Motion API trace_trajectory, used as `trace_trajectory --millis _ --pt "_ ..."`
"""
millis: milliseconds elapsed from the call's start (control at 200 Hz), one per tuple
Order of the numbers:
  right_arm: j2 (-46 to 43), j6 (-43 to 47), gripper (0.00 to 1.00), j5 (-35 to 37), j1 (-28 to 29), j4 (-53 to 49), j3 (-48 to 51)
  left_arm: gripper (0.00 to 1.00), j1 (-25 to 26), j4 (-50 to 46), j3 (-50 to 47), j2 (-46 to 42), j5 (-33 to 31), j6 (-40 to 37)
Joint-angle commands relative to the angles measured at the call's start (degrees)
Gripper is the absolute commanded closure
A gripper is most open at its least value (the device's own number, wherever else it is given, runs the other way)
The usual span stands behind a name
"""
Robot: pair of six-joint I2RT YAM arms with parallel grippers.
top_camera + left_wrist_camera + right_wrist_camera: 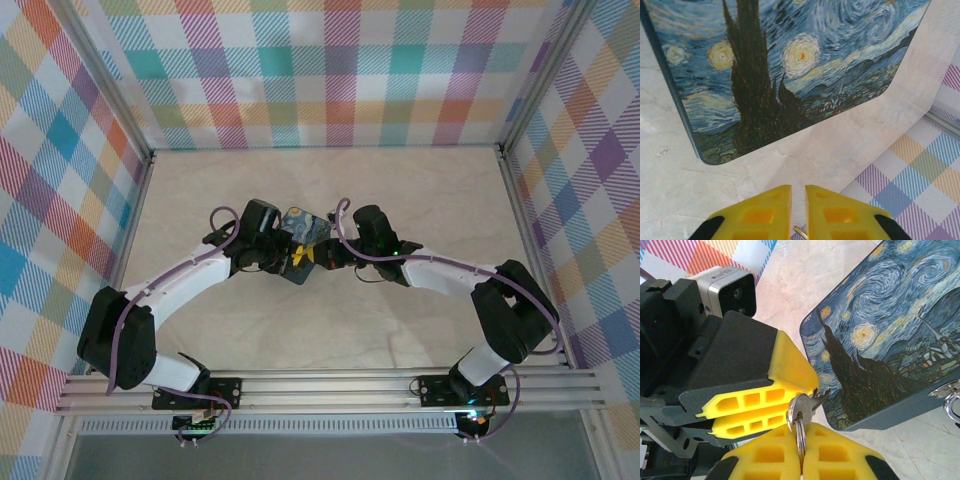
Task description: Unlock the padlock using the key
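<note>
bright even light, soft shadows, wrist foregrounds sl. blurred

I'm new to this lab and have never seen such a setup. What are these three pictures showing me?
Two robot arms are bolted to a table's near edge. One picture looks down from above; the other two come from cameras on each wrist. On the table lies a blue tin painted with a swirly night sky. In the right wrist view, the right gripper, with yellow fingers, pinches a key ring carrying a small silvery key, while the left gripper meets the key's tip. A bit of metal hardware shows at the tin's edge.
</note>
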State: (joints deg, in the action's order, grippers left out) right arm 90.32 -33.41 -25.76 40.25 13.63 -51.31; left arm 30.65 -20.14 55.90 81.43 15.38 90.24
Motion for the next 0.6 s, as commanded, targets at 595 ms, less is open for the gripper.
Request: trace_trajectory --millis 595 --pt "0.42 -0.35 0.84 -0.54 1.73 2.99 0.77 1.0 0.11 -0.28 -0.9 -1.87 -1.03 0.69"
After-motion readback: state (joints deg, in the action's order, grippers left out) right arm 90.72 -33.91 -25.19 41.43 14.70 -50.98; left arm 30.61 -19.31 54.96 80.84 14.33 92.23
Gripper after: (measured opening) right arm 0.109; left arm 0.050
